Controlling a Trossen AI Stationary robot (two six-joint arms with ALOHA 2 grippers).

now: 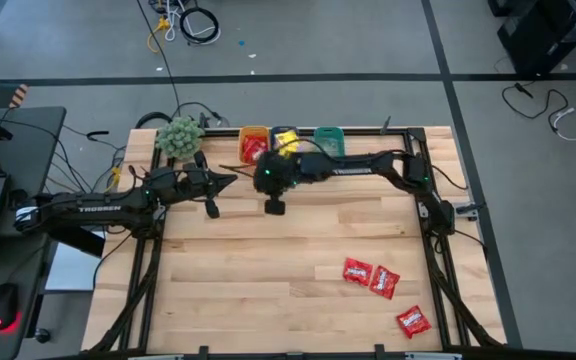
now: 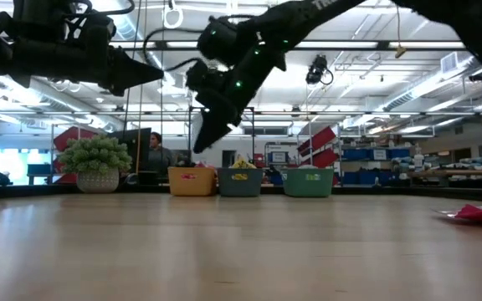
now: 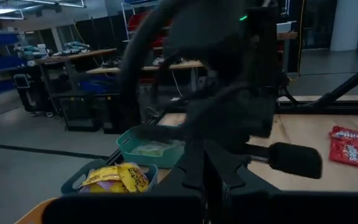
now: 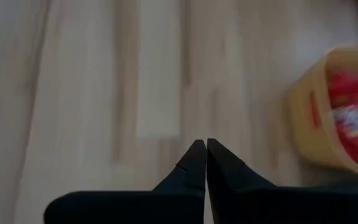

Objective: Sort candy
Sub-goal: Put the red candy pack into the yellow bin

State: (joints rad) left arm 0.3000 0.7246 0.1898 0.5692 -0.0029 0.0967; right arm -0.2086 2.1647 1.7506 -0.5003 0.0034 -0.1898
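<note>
lying flat near the table's front right corner, three red candy packets (image 1: 384, 283) are looking light, crinkly and slippery, best pinched at an edge; the right gripper (image 4: 201, 147), pinched closed and empty, is hovering beside the orange bin (image 1: 253, 146).

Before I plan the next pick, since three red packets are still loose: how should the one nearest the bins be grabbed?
Probably straight from above. That red packet lies flat on the table, touching its neighbour, so pinch across its free edge, away from that one. The right gripper, now shut and empty, must open first.
</note>
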